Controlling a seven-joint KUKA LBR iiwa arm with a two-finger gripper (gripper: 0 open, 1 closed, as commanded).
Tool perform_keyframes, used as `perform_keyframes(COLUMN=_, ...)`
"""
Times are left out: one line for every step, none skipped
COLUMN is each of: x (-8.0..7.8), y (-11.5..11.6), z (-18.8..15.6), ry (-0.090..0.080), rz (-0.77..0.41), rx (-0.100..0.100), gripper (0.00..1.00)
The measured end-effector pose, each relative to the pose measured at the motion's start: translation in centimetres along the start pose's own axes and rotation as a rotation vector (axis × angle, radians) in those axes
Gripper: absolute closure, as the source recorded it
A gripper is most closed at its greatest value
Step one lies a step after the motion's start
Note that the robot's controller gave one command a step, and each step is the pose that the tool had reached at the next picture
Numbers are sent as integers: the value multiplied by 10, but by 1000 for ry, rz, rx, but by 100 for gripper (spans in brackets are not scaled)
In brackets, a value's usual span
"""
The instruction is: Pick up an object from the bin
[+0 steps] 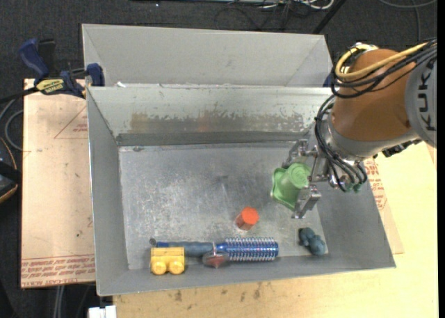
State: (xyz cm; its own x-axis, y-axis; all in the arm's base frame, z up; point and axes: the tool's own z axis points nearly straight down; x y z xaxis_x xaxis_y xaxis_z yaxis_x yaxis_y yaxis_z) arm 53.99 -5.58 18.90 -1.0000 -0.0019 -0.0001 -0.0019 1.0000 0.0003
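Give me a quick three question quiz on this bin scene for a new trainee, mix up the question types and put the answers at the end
1. True or false: the yellow block lies by the near wall of the bin, towards the view's left.
2. Fill in the missing word: along that same wall, the blue ribbed brush lies to the view's ____ of the yellow block.
3. Which thing is right beside the gripper?
A) the yellow block
B) the blue ribbed brush
C) a green translucent cup

Key: 1 true; 2 right; 3 C.
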Motion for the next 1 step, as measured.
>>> perform_keyframes(x=-6, y=33, z=-18, ry=-3, rz=-273, rx=-1, gripper=0)
